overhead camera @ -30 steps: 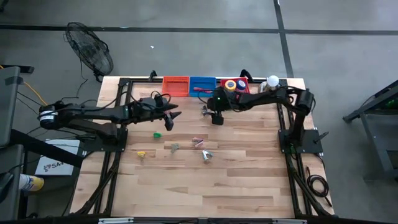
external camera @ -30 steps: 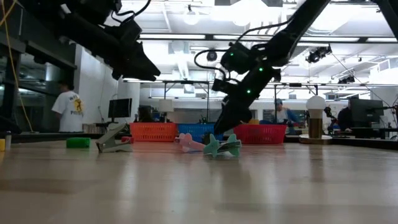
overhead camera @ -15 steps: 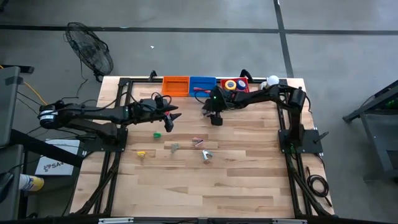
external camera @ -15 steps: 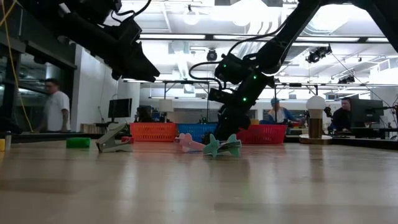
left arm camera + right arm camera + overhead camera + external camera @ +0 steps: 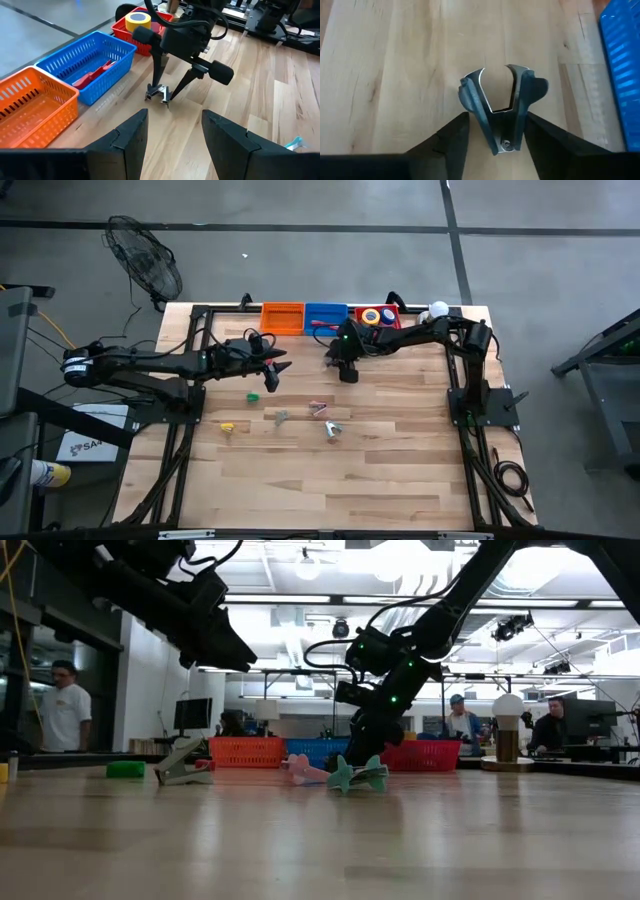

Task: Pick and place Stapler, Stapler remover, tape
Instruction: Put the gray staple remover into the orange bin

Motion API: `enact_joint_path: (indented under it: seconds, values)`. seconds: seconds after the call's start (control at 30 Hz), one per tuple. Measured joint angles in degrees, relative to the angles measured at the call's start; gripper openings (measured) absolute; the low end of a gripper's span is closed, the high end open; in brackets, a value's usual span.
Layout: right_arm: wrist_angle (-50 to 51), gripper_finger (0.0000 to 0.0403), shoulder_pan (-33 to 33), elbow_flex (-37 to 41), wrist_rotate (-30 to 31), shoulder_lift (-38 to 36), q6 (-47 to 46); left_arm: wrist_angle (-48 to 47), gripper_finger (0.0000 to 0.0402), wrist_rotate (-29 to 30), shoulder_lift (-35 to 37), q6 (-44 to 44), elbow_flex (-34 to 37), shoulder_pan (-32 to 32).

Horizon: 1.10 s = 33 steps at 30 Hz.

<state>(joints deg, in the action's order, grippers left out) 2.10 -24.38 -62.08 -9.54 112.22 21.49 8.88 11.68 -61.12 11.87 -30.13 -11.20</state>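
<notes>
A grey metal stapler remover [image 5: 500, 105] lies flat on the wood just in front of the blue basket [image 5: 325, 315]. My right gripper [image 5: 497, 117] is open and points down over it, one finger on each side, also clear in the left wrist view [image 5: 161, 96]. My left gripper [image 5: 272, 370] hovers open above the table to the left, touching nothing. A yellow tape roll [image 5: 138, 21] and a blue one [image 5: 387, 317] sit in the red basket [image 5: 392, 323]. A red object [image 5: 92, 76] lies in the blue basket.
An orange basket [image 5: 283, 317] stands left of the blue one on the far edge. A white ball on a base [image 5: 438, 310] is at the far right. Small green [image 5: 253, 395], yellow [image 5: 228, 427], grey [image 5: 281, 417], pink [image 5: 318, 408] and teal [image 5: 333, 430] items lie mid-table.
My right gripper has come down a little and shifted slightly toward the table's left, settling over the grey stapler remover, then held still. People in the room behind the table have walked about.
</notes>
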Motion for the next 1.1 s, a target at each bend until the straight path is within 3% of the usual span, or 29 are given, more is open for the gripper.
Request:
enact_joint_path:
  seconds: [0.43, 0.77, 1.1]
  values:
    - [-1.75, 0.0074, 0.47, 0.00, 0.11, 0.00, -2.09, 0.02, 0.0182, 0.00, 0.00, -1.13, -0.02, 0.00]
    - [-3.68, 0.0073, 5.38, -0.02, 2.82, -3.98, -1.85, 0.17, 0.0182, -0.06, -1.53, -2.54, -0.09, 0.00]
    - [-7.67, 0.0073, 10.72, -0.13, 2.95, -8.22, 0.74, 6.40, 0.0182, -4.98, -9.90, -12.05, -0.07, -0.02]
